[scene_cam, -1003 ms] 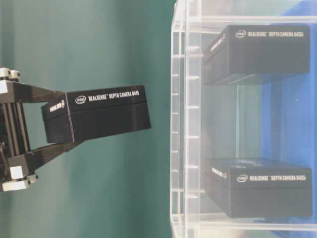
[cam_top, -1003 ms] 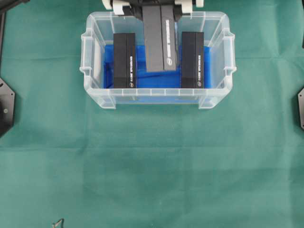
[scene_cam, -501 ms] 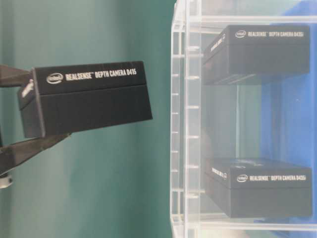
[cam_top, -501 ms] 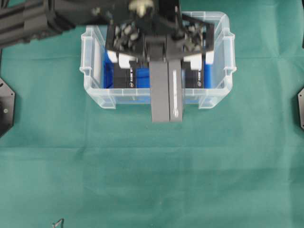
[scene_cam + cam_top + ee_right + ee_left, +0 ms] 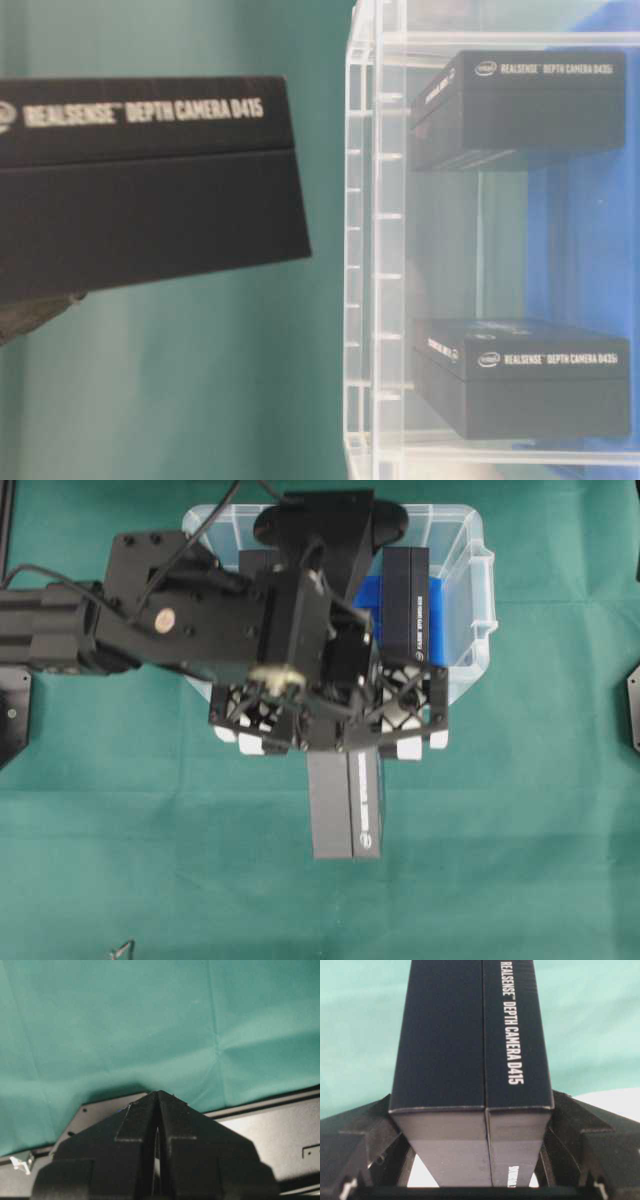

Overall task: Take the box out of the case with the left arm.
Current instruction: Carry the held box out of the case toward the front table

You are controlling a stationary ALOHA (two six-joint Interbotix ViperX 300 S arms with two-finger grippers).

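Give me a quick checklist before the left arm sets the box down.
1. Box held between left gripper fingers: ok.
2. Box out of the tub, past its front wall: ok.
3. Green cloth under the box free of objects: ok.
4. Two other boxes inside the tub: ok.
5. Right gripper shut, away from the box: ok.
6. Height above the cloth: gripper still well up.

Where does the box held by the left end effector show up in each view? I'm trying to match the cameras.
Overhead: the held box sits lower centre, sticking out below the left end effector, over green cloth.
Table-level: fills the left half, outside the case.
Left wrist: centre, running up the picture.
Right wrist: not in it.
Shared landmark: the white "REALSENSE DEPTH CAMERA D415" lettering.
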